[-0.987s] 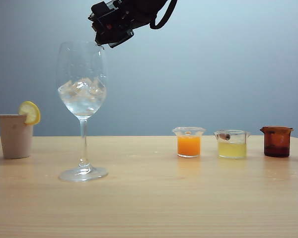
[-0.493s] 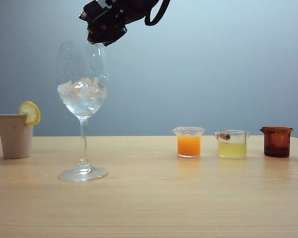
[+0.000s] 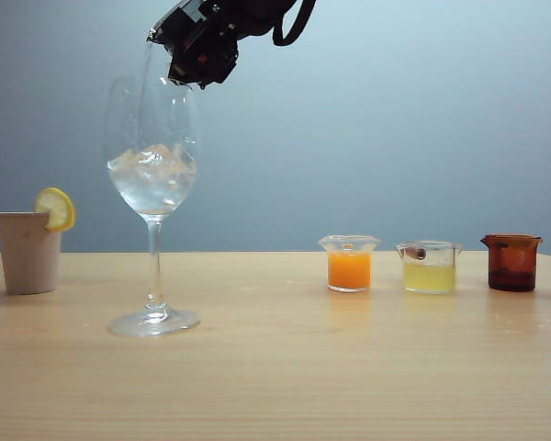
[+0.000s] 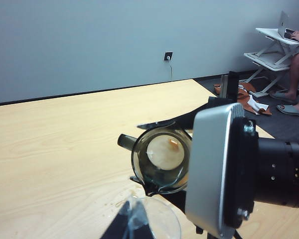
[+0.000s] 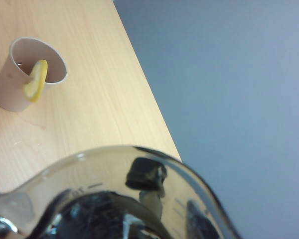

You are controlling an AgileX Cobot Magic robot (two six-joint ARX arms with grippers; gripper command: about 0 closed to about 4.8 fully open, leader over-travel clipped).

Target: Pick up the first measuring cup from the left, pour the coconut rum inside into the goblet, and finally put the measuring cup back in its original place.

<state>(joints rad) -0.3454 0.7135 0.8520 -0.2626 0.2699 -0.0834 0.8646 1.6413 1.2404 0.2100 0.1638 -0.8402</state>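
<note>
Right gripper (image 3: 197, 50), reached across high above the table's left end, pinches the measuring cup (image 4: 160, 160) tipped over the goblet (image 3: 152, 184); left gripper shut and empty.

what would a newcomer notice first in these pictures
The right end effector holds the smoky measuring cup tipped above the tall goblet at the left of the table, and a thin stream of coconut rum falls onto the ice. A beige cup with a lemon slice stands further left; three small cups, orange, yellow and amber-brown, line up on the right.
</note>
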